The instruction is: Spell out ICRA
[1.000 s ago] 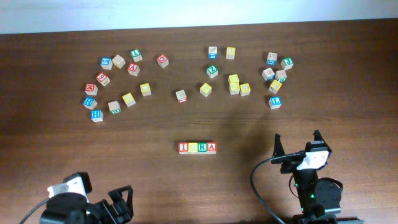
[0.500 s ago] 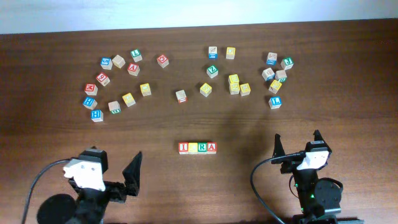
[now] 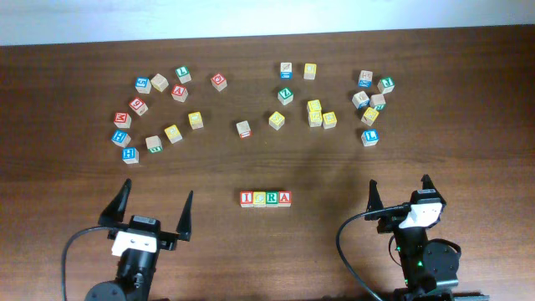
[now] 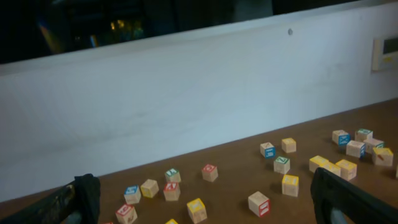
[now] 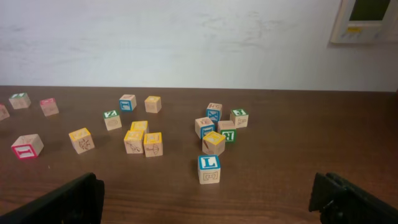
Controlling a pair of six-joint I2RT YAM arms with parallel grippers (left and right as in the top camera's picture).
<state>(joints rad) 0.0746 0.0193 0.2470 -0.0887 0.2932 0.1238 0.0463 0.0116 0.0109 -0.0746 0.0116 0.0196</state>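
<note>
Four letter blocks stand side by side in a row (image 3: 266,198) at the table's front middle, reading I, C, R, A with red, yellow-green, green and red faces. My left gripper (image 3: 150,206) is open and empty at the front left, well left of the row. My right gripper (image 3: 400,194) is open and empty at the front right, well right of the row. The row does not show in either wrist view. My left fingers frame the left wrist view (image 4: 205,202) and my right fingers frame the right wrist view (image 5: 208,199).
Several loose letter blocks lie across the far half: a left cluster (image 3: 155,109), a middle group (image 3: 301,104) and a right cluster (image 3: 372,104). A blue L block (image 5: 209,168) sits nearest my right gripper. A white wall runs behind the table.
My left arm has swung round and straightened, so its open fingers now point toward the far blocks. The right arm and the block row have not moved.
</note>
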